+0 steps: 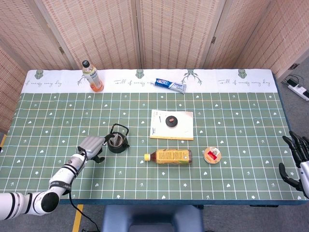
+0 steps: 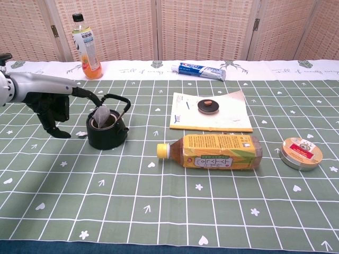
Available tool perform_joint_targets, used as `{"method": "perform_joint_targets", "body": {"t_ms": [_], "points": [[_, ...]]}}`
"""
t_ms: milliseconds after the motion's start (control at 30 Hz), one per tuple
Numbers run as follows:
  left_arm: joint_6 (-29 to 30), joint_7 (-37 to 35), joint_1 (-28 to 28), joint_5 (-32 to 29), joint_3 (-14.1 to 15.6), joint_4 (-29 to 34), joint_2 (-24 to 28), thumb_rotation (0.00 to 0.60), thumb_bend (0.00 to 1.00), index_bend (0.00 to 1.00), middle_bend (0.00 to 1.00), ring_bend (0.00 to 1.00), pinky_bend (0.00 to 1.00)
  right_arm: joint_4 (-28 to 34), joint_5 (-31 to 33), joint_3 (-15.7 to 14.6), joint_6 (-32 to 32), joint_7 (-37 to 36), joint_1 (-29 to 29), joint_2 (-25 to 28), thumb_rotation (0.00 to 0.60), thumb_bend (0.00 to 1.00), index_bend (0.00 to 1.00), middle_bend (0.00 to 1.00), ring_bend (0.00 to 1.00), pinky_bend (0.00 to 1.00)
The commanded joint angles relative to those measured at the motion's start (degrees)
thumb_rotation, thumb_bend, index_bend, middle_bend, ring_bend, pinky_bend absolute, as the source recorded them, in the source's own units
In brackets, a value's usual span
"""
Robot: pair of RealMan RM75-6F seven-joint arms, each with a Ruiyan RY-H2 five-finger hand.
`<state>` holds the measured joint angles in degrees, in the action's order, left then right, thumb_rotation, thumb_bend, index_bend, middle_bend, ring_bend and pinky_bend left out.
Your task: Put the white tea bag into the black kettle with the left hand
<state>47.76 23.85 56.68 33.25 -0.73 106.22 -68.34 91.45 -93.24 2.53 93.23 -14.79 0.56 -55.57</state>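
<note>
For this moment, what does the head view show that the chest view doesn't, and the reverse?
Only the head view shows the right hand, open off the table's right edge, and a power strip on the floor. The chest view shows more clearly the white tea bag leaning inside the black kettle; from above it looks smaller. Both show the left hand, empty, beside the kettle, plus the lying tea bottle.
</note>
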Motion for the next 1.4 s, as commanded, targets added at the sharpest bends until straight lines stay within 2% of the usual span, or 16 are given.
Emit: {"method": "perform_joint_targets", "body": {"t_ms": [33,867,1400], "points": [[-0.12,-0.19,0.04,-0.08,-0.02,-0.08,-0.03,0.6,0.28,0.11,1.0,1.0,1.0,0.07,0.27,0.18,0.16,0.43,-0.04,-0.06,0.6,0.54,0.0,0.0,0.0,0.0],[-5.13,-6.13,-2.5,5.48,0.77,-7.68,-4.25,0.6,0.28,0.13,1.0,1.0,1.0,0.02,0.68,0.45,0.6,0.64,-0.2,-0.11,0.6,0.54,0.0,0.0,0.0,0.0],[-8.79,-12.24,-5.08,11.63,0.24,-13.92,-7.59,0.6,0.28,0.14,1.0,1.0,1.0,0.03,1.05,0.49,0.14,0.41,-0.08,-0.09,0.6,0.54,0.0,0.0,0.0,0.0]]}}
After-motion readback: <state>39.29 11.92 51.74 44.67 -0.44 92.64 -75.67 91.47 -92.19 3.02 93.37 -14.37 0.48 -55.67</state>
